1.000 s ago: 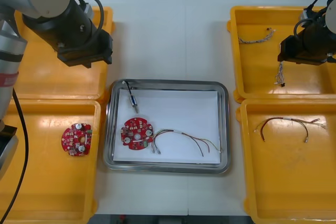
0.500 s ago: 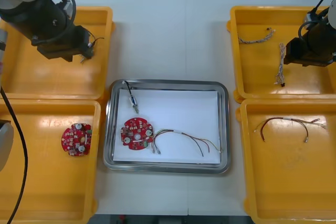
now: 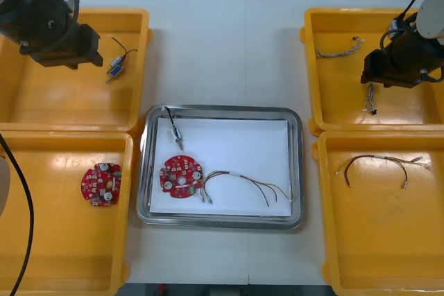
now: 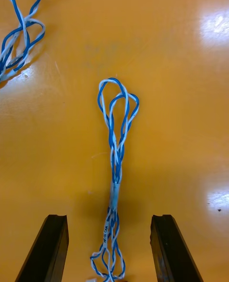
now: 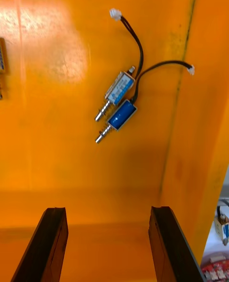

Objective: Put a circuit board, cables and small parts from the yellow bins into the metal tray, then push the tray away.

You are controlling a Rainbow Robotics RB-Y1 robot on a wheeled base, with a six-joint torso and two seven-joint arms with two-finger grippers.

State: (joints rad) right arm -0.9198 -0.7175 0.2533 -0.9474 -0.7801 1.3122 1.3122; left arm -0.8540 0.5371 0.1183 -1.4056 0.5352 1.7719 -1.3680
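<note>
Over the far right yellow bin (image 3: 340,98), the right pincer (image 4: 109,219) stands open astride a twisted blue and white cable (image 4: 117,139), likely to pinch it, its long axis running out between the fingers (image 4: 50,248), loop pointing away; the left pincer (image 5: 107,210) hangs open near two small metal parts (image 5: 118,101).

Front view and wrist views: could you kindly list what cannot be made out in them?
- Front view: the arm of the right pincer covers the upper part of the blue and white cable.
- Right wrist view: that cable's near end is cut off at the edge between the fingers; its sleeve's print is too small to read.
- Front view: the small metal parts near the left pincer are too small to make out in detail.
</note>
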